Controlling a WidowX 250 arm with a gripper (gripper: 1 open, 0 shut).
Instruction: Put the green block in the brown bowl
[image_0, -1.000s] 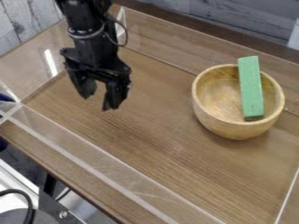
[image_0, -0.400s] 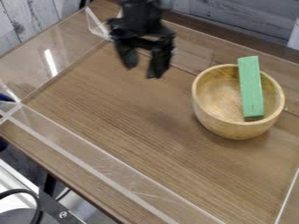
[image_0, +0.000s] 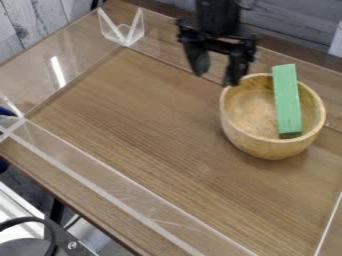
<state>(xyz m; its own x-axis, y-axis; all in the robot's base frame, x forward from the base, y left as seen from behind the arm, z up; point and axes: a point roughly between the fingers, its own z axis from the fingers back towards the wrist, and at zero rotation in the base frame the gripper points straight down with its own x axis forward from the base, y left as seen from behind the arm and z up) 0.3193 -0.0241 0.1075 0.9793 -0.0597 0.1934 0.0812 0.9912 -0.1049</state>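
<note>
The brown bowl stands on the right side of the wooden table. A bright green block lies across it, resting on the rim and reaching into the hollow. My gripper hangs just left of the bowl's far rim, pointing down, its two black fingers spread open with nothing between them. It does not touch the block or the bowl.
A clear plastic wall rings the wooden table, with a folded clear corner piece at the back left. A black cable shows at the bottom left outside the wall.
The gripper has travelled from the left side of the table to the right and farther back, ending beside the bowl, still open. The block and bowl have not moved.
</note>
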